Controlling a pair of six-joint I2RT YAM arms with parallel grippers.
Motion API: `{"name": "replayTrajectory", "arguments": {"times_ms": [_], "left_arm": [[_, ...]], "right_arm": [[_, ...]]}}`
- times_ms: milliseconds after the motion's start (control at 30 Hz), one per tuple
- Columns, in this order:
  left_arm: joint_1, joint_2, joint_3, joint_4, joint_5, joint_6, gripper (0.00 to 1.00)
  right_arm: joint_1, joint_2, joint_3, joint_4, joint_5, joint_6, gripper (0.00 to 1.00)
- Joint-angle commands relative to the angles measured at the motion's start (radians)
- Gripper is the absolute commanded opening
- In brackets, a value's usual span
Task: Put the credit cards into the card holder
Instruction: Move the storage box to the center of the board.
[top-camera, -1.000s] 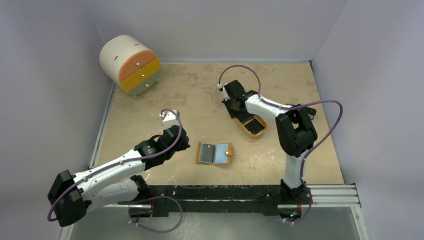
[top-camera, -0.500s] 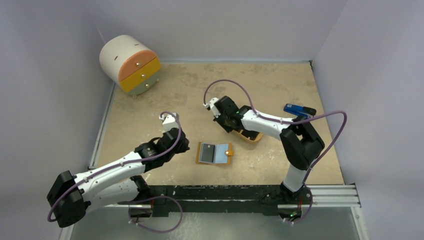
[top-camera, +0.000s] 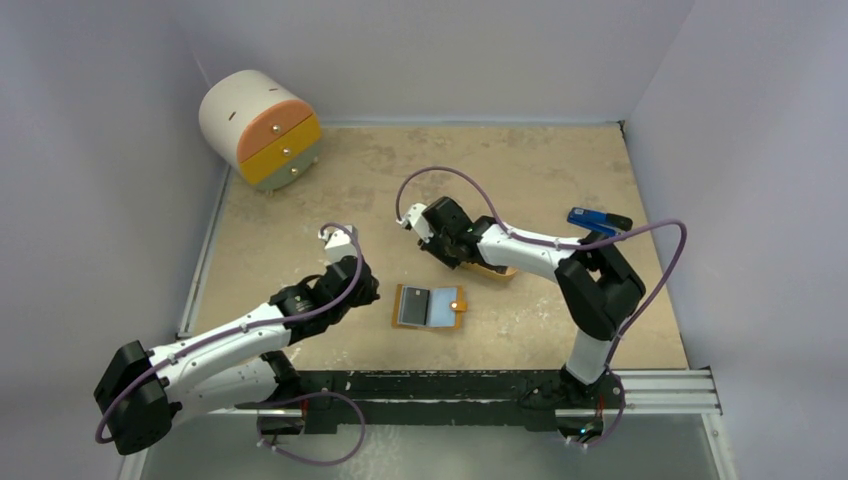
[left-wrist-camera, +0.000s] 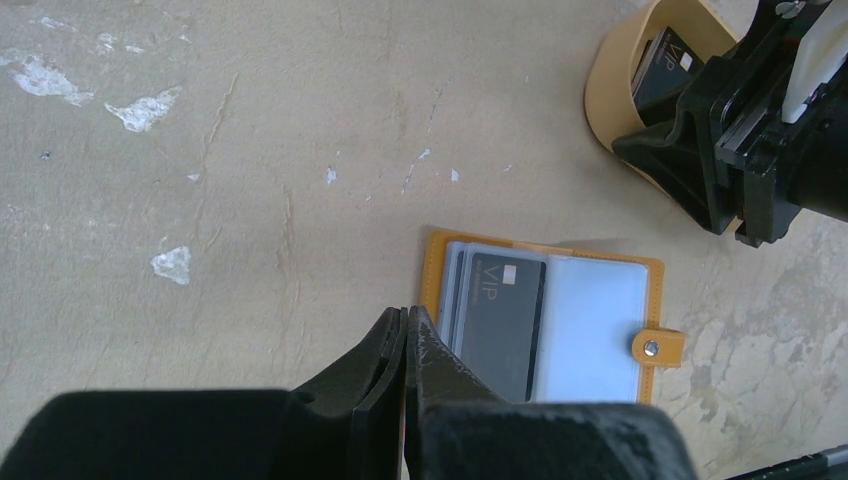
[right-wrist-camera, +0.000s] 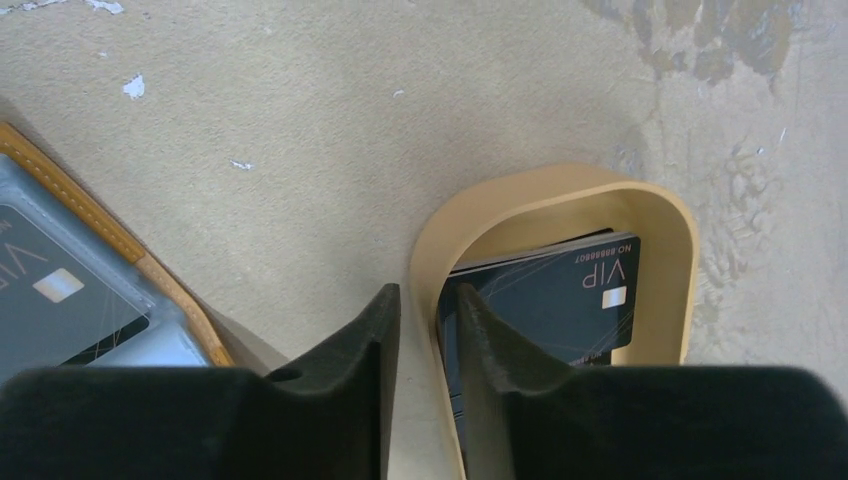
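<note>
The beige tabletop (top-camera: 420, 170) takes up most of the overhead view, with a round drawer unit (top-camera: 262, 128) in the upper left. The orange tray (right-wrist-camera: 540, 190) sits right of centre, half hidden under the right arm. Just below it, at centre, the card holder (left-wrist-camera: 598, 330) lies open and flat, pale inside up.

The credit cards (right-wrist-camera: 560, 295) are the smallest things here. Dark ones are stacked in the tray, and one more is already tucked into the holder's left pocket.

They look light, stiff and slick (the kind that skate away if you push on top). Lying flat inside the tray walls, they offer little to pinch. My guess is that the best hold is a short edge, tipped up against the wall and nipped across its thickness.

The right end effector (right-wrist-camera: 428, 290) has its jaws a little apart. One finger is outside the tray wall and the other is over the stack; I cannot tell whether either is touching. The left end effector (left-wrist-camera: 407, 315) is closed on nothing and hangs just by the holder's left edge.

Both wrist views look into the tray and show the print on the cards. The left wrist view shows the filled pocket and the snap tab. Only the overhead view shows the blue gadget (top-camera: 598, 219) far right (which neither wrist view catches).
</note>
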Motion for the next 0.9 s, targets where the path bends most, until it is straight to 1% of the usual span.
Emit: {"name": "replayTrajectory", "arguments": {"times_ms": [0, 133, 167, 233, 300, 367, 433, 533, 600, 733, 867], "left_arm": [[0.004, 0.002, -0.003, 0.028, -0.010, -0.008, 0.00], [0.004, 0.009, -0.001, 0.033, -0.006, -0.013, 0.00], [0.004, 0.008, -0.001, 0.032, -0.005, -0.013, 0.00], [0.004, 0.002, 0.000, 0.026, -0.007, -0.017, 0.00], [0.004, -0.006, -0.002, 0.021, -0.011, -0.018, 0.00], [0.004, -0.012, -0.006, 0.019, -0.014, -0.021, 0.00], [0.004, -0.010, -0.011, 0.021, -0.016, -0.026, 0.00], [0.005, 0.014, -0.012, 0.031, -0.007, -0.034, 0.00], [0.004, 0.032, -0.006, 0.033, 0.000, -0.039, 0.00], [0.004, 0.045, -0.004, 0.033, 0.008, -0.046, 0.00], [0.004, 0.039, -0.009, 0.027, 0.010, -0.051, 0.00]], "right_arm": [[0.001, -0.036, 0.003, 0.036, -0.010, 0.012, 0.35], [0.000, -0.084, 0.008, 0.044, -0.006, 0.057, 0.46], [0.000, -0.118, 0.000, 0.059, -0.004, 0.086, 0.48], [-0.014, -0.200, -0.033, 0.100, -0.014, 0.197, 0.53], [-0.053, -0.288, -0.072, 0.134, -0.018, 0.370, 0.55], [-0.117, -0.371, -0.108, 0.138, -0.002, 0.588, 0.54], [-0.174, -0.405, -0.149, 0.117, -0.012, 0.806, 0.53], [-0.209, -0.389, -0.162, 0.038, -0.034, 1.041, 0.53], [-0.222, -0.371, -0.184, 0.035, -0.077, 1.138, 0.54], [-0.239, -0.359, -0.263, 0.119, -0.116, 1.277, 0.59], [-0.282, -0.338, -0.334, 0.166, -0.112, 1.379, 0.60]]}}
